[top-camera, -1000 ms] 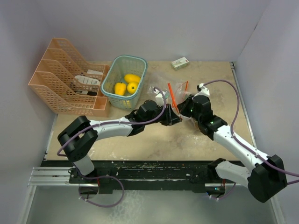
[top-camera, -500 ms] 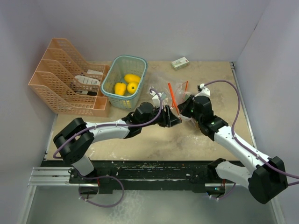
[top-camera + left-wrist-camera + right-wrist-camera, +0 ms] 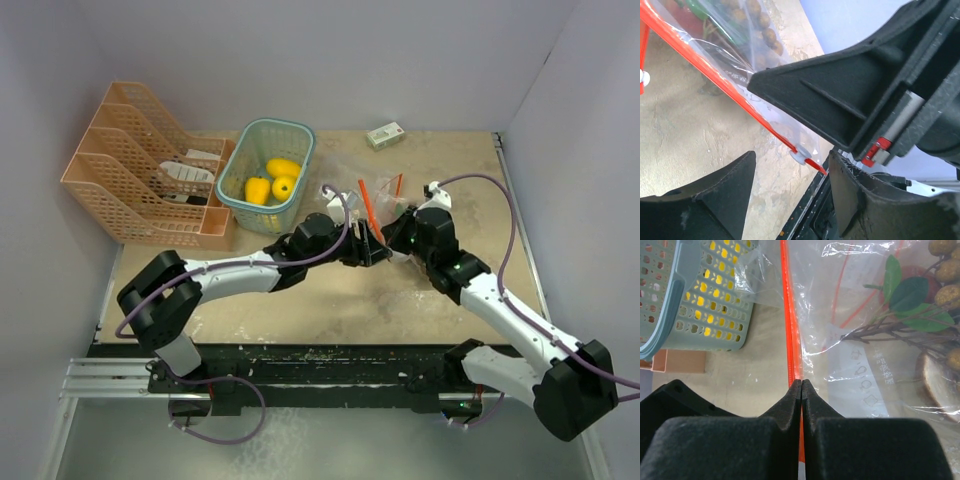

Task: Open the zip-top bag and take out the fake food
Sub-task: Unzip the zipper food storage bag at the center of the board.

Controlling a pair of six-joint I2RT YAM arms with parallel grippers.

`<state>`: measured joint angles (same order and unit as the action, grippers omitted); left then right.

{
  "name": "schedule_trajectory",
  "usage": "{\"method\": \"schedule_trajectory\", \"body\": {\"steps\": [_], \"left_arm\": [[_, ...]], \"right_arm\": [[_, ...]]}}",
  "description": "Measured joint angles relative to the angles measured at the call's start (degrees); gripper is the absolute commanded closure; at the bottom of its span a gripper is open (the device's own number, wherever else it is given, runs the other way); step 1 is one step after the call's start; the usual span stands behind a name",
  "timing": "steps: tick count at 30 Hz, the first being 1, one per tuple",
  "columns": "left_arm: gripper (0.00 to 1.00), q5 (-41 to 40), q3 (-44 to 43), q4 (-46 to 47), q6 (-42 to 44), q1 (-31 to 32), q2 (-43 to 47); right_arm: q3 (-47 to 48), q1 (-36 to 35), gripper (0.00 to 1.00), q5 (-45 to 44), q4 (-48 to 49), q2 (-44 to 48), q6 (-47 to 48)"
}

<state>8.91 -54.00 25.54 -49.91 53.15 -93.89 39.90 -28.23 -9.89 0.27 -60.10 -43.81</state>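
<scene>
Orange zip strip [image 3: 790,315] is pinched tight in the right pincer [image 3: 801,385]; the left pincer [image 3: 791,161] stands open, the white slider [image 3: 801,154] between its tips. I'd close squarely on that slider, then pull along the strip. The fake food [image 3: 940,255] lies in the bag [image 3: 850,355], just beyond the right pincer.

I am reaching both arms in from the near edge of the table [image 3: 300,310], with the forearms angling toward each other so the wrists are meeting near the middle. My left gripper [image 3: 363,250] is standing with its jaws apart, fingers [image 3: 725,200] spread wide. My right gripper [image 3: 389,238] is facing it, almost touching, its pads [image 3: 790,405] pressing flat together on the edge of the zip-top bag [image 3: 865,365].
</scene>
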Motion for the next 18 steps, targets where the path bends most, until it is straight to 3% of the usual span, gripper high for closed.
{"method": "schedule_trajectory", "body": {"steps": [10, 18], "left_arm": [[0.64, -0.02, -4.04, -2.32, -0.09, -0.63, -3.19], [0.94, 0.96, -4.39, -2.54, -0.52, -0.63, -5.33]], "right_arm": [[-0.09, 0.00, 1.00, -0.04, -0.57, 1.68, 0.33], [-0.96, 0.00, 1.00, -0.02, -0.66, 1.66, 0.48]]}}
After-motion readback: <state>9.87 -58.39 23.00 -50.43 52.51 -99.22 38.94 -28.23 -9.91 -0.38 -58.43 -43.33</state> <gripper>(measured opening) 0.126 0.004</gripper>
